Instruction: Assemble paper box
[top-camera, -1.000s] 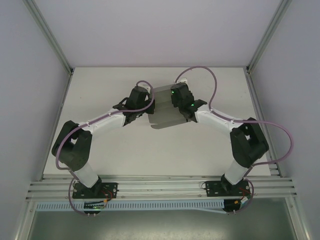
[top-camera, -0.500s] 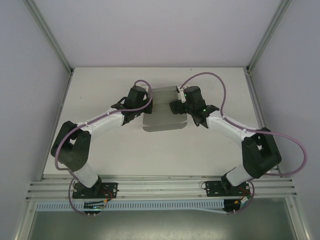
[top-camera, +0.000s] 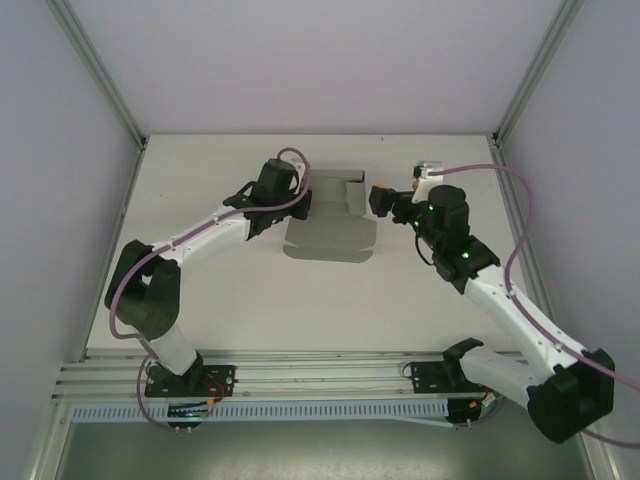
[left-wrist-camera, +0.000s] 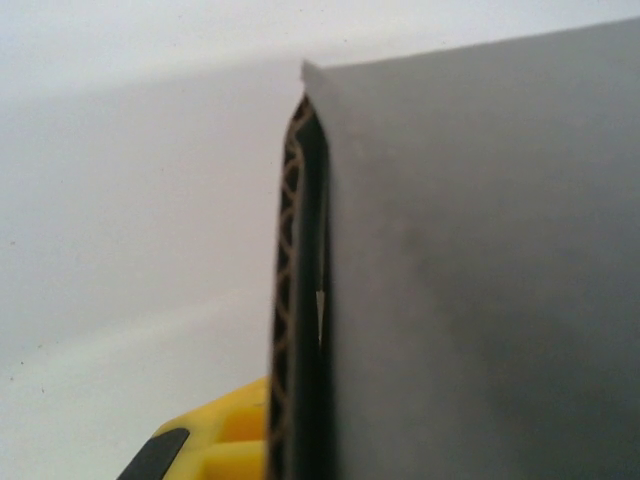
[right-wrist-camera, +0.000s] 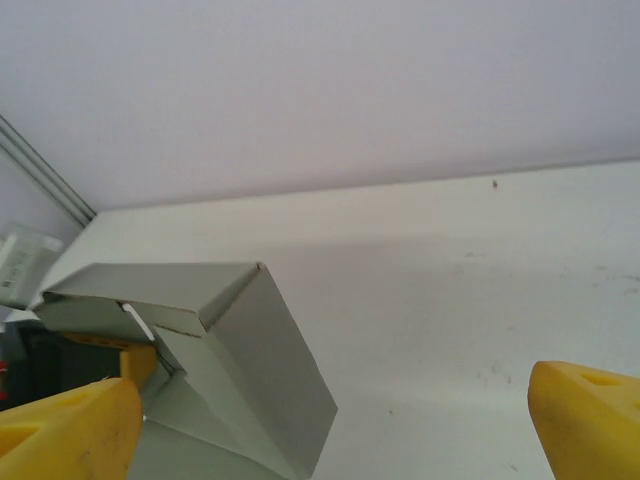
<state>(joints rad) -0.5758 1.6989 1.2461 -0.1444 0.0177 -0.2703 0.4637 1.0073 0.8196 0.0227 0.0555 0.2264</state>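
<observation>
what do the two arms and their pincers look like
Both arms have white links with black joint housings, and a purple cable loops along each. The left arm ends in a black left pincer; the right arm shows green lights near its wrist, and the right pincer has yellow fingers.

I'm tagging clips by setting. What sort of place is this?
Likely a lab robot cell: white table walled by plain pale panels on aluminium posts, two arms bolted to a metal rail.

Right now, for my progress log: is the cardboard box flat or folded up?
Partly folded: the box shows a raised corner in the right wrist view; its near flap is open, held up above the table.
</observation>
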